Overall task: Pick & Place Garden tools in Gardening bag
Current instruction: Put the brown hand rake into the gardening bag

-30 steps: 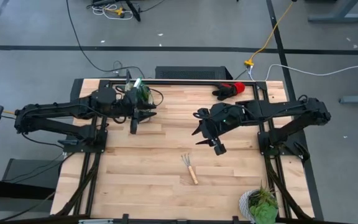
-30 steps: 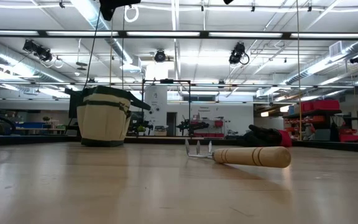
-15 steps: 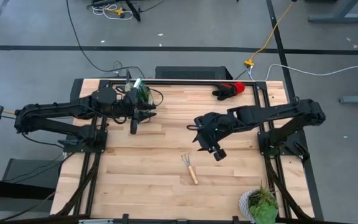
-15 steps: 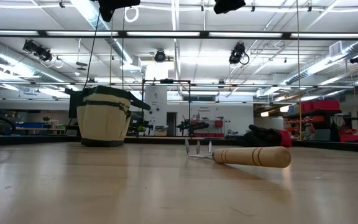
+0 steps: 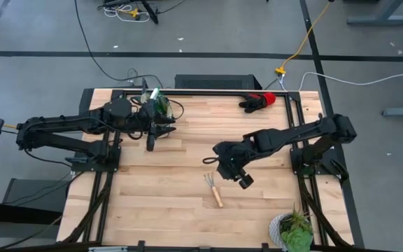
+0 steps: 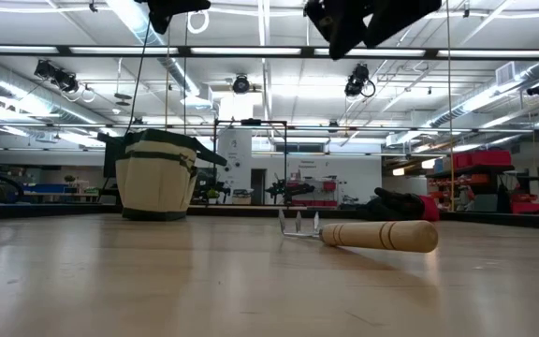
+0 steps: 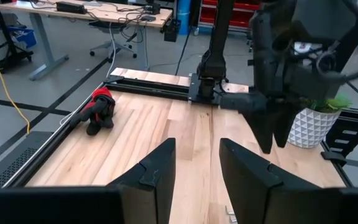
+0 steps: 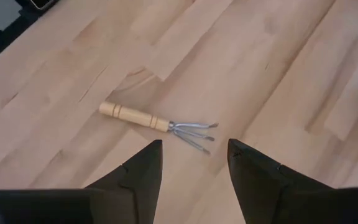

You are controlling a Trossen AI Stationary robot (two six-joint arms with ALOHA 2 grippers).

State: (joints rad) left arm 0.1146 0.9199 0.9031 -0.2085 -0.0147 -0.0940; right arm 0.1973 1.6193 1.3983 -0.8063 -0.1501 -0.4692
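A wooden-handled mini rake (image 5: 213, 190) lies flat on the table, also seen in the low view (image 6: 372, 234) and the right wrist view (image 8: 154, 122). My right gripper (image 5: 214, 159) hangs open above it and a little toward the far side, tilted downward (image 8: 194, 168). The beige gardening bag (image 6: 157, 175) stands upright at the far left, partly hidden under my left arm (image 5: 161, 105). My left gripper (image 5: 171, 127) waits open beside the bag, high over the table (image 7: 197, 180). Red-and-black gloves (image 5: 257, 101) lie at the far edge.
A potted plant in a white patterned pot (image 5: 292, 229) stands at the near right corner. Black arm frames run along the left and right sides of the table. Bare wood lies around the rake.
My right gripper has come down and toward the table's near edge, nearing the rake. It has tipped further downward and rolled a little. In the low view it has dropped into the picture from above. The rake has stayed where it was.
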